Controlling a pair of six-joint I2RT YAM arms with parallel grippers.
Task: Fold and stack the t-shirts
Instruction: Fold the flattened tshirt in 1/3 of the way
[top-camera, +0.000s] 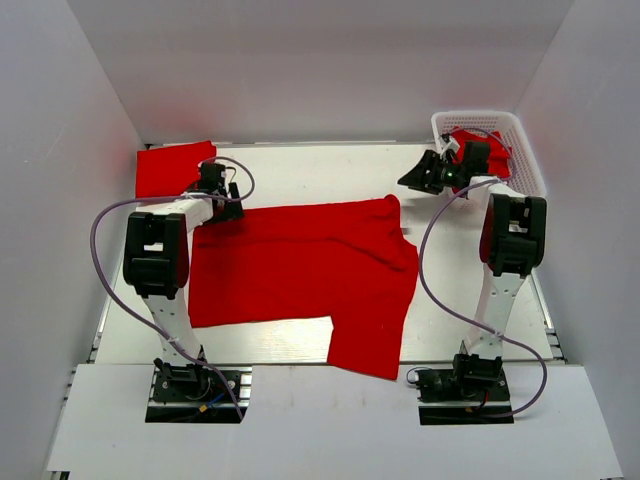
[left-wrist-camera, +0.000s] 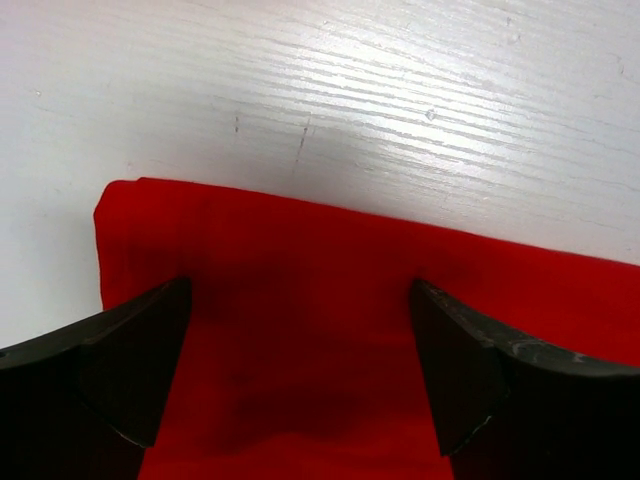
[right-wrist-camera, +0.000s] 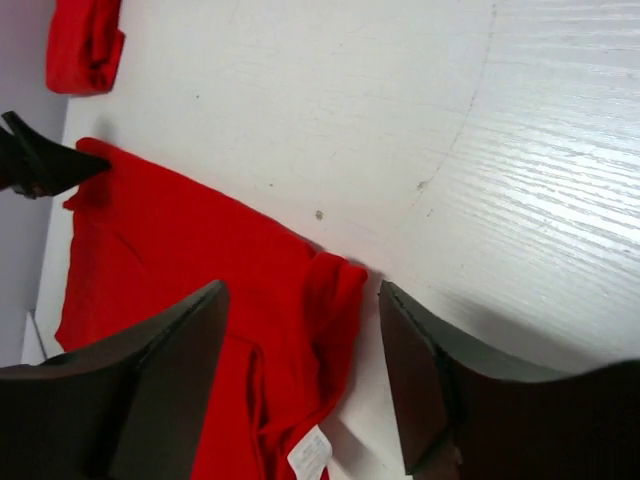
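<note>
T-shirt (top-camera: 300, 270) lies flat at centre frame; soft, light and limp, so pinch it at the corners. Left gripper (left-wrist-camera: 300, 370) wide open over the upper-left corner, empty. Right gripper (right-wrist-camera: 300, 370) wide open above the upper-right corner, empty.

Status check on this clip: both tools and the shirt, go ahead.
Left tool open over far left corner of spread t-shirt. Right tool open near its collar end. Nothing blocking; folded shirt far left, basket far right.
</note>
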